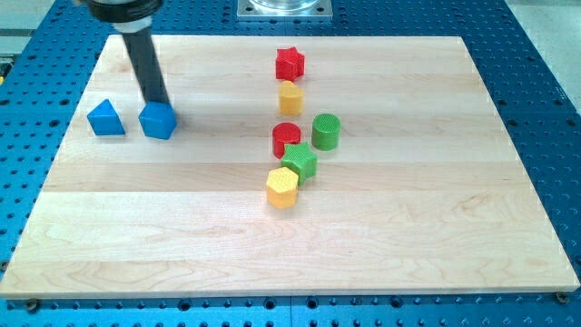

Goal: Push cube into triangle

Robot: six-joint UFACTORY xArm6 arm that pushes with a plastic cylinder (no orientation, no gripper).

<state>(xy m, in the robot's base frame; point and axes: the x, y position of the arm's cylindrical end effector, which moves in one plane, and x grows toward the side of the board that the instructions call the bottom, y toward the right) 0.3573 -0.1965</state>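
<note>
My tip (160, 102) behind blue cube (157, 121); upright rod

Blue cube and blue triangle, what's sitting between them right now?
Nothing: in the camera view only bare wood separates the blue cube from the blue triangle. My tip sits at the cube's top edge.

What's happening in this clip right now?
A robot arm's rod is working the blue blocks at the view's left of the wooden board. My tip sits at the top edge of the blue cube, seemingly touching it. The blue triangle lies just left, a small gap between them. The red, yellow and green blocks sit mid-board.
</note>
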